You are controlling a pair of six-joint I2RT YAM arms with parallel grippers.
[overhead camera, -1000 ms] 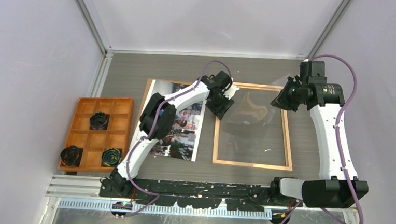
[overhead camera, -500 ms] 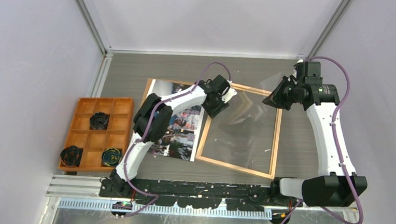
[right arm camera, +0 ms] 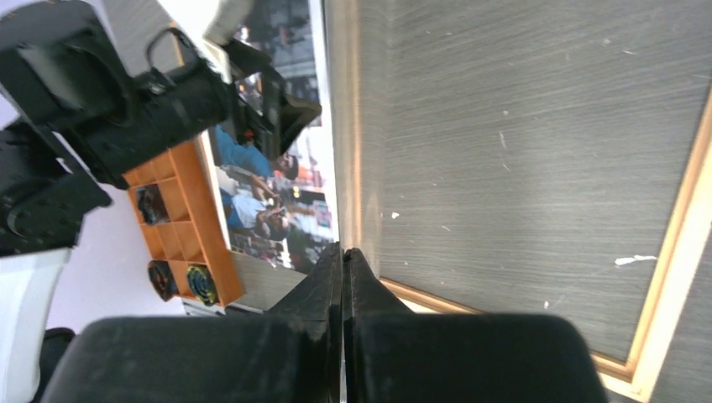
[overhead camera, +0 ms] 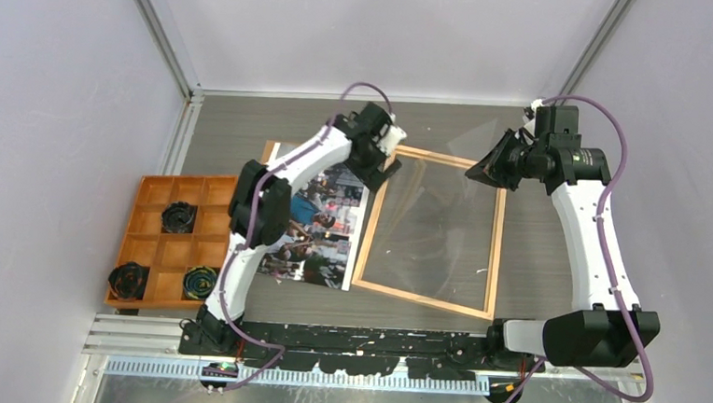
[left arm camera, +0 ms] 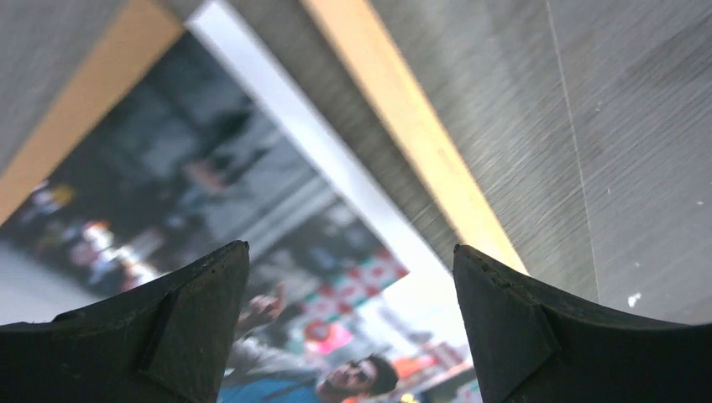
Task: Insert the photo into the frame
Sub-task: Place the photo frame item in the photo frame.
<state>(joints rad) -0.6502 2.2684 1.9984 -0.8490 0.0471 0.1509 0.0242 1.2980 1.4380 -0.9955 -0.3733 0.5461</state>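
Observation:
The photo [overhead camera: 314, 227] lies face up on the brown backing board [overhead camera: 269, 149], left of the frame [overhead camera: 422, 297]. The thin light-orange frame lies skewed, its near-left corner at the photo's right edge. My left gripper [overhead camera: 380, 170] is open and empty, hovering over the photo's far-right corner and the frame's left strip. In the left wrist view the photo [left arm camera: 277, 252] and the strip [left arm camera: 420, 134] show between the open jaws [left arm camera: 353, 277]. My right gripper [overhead camera: 481, 172] is shut on the clear sheet [overhead camera: 441, 207], holding its far-right part tilted above the frame. It shows edge-on in the right wrist view [right arm camera: 342, 252].
A small orange compartment tray [overhead camera: 162, 190] stands at the left with three dark coiled rolls in it. White walls close the back and both sides. The arm bases and a black rail run along the near edge.
The frame has swung, its near end sliding left to the photo's edge. My right gripper moved left with the clear sheet. My left gripper moved back and left, off the frame's inside.

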